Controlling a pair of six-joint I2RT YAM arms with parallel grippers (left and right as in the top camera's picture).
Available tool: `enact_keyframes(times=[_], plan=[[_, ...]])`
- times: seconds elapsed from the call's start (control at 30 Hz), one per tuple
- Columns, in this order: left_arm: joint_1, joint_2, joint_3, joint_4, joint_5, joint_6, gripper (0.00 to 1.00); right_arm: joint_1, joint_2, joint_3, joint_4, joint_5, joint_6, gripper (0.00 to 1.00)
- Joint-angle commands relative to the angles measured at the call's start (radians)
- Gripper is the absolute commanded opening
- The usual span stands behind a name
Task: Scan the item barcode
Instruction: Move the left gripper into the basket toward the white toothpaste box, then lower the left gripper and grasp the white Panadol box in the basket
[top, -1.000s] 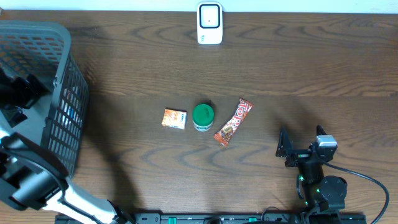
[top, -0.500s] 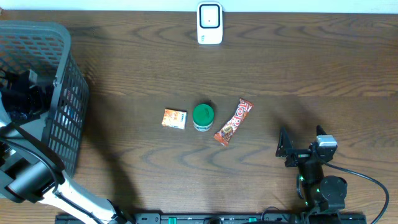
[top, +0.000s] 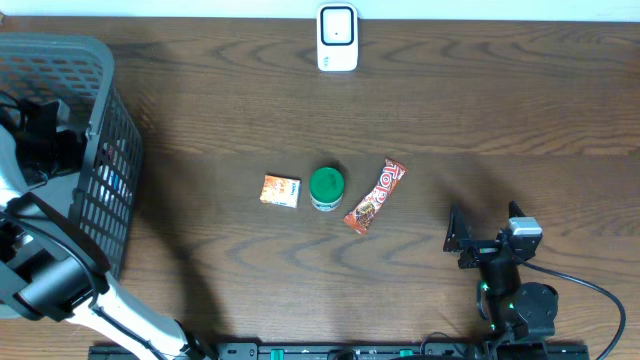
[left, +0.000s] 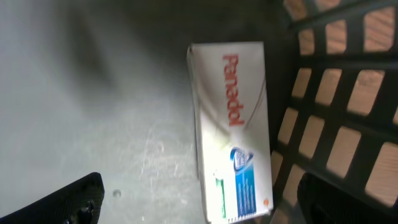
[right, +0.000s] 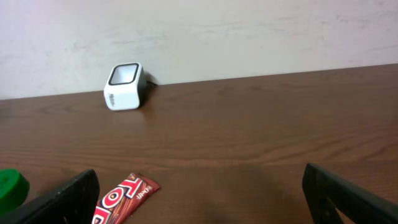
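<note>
Left tool (left: 200, 200) elsewhere now; wooden table (top: 470, 120).

Overhead, even, moderate light falls on the dark brown wooden worktop (top: 500, 120). A soft shadow lies at 5 o'clock of the grey plastic mesh basket (top: 105, 170). The left wrist view is dim and smeared, the white cardboard Panadol box (left: 233, 124) soft-edged. The right wrist view is brighter, and the white cube scanner (right: 124, 86) is sharp.

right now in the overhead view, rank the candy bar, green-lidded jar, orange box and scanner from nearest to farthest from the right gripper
1. candy bar, up-left of the right gripper
2. green-lidded jar, middle of the row
3. orange box, left end of the row
4. scanner, far back, centre
</note>
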Motion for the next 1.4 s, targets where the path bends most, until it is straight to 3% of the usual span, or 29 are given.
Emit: enact_keyframes(times=[0.0, 0.63, 1.23, 1.37], plan=[[-0.016, 0.006, -0.008, 0.012, -0.009, 0.014, 0.98, 0.01, -0.005, -0.004, -0.002, 0.01, -0.014, 0.99], [-0.069, 0.165, -0.008, 0.074, -0.006, 0.013, 0.98, 0.01, -0.005, -0.004, -0.002, 0.009, -0.014, 0.99], [-0.021, 0.17, -0.008, 0.053, -0.011, -0.047, 0.99, 0.01, -0.005, -0.004, -0.002, 0.009, -0.014, 0.99], [0.012, 0.17, -0.01, 0.051, -0.054, -0.103, 0.84, 0.01, -0.005, -0.004, -0.002, 0.009, -0.014, 0.99]])
